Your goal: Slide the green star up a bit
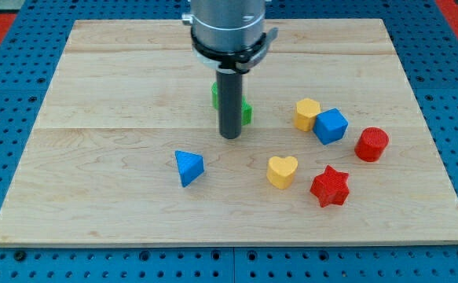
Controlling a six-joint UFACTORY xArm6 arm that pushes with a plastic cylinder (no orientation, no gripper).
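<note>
Resting my tip (229, 135) against the green star (247, 111) from below, with no fingers to speak of, I judge the upward push comes next.

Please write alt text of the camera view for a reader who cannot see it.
My tip rests just below the green star, which the rod mostly hides, on a wooden board. A blue triangle lies lower left; yellow, blue and red blocks sit to the right.
</note>
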